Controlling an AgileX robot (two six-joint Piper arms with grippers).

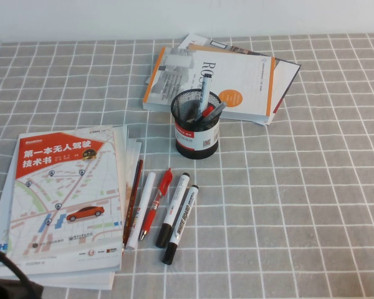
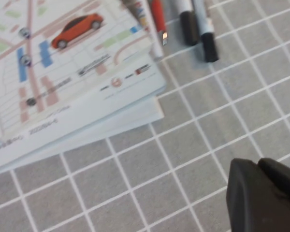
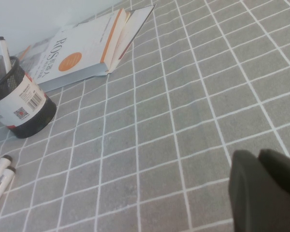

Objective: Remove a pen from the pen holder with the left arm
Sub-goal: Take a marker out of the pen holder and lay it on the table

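Note:
The black mesh pen holder (image 1: 197, 124) stands near the table's middle with several pens (image 1: 202, 106) upright in it; it also shows in the right wrist view as the pen holder (image 3: 21, 101). My left gripper (image 2: 257, 164) is shut and empty, hovering over bare cloth near the front left, beside the map-cover book (image 2: 63, 72). Only a dark bit of the left arm (image 1: 6, 274) shows in the high view's bottom-left corner. My right gripper (image 3: 257, 155) is shut and empty over the cloth to the right, far from the holder.
A pencil (image 1: 133, 202), a white pen (image 1: 141, 208), a red pen (image 1: 156, 202) and two black markers (image 1: 177, 215) lie side by side in front of the holder. The orange map book (image 1: 62, 199) lies at front left. Stacked books (image 1: 230, 78) lie behind the holder.

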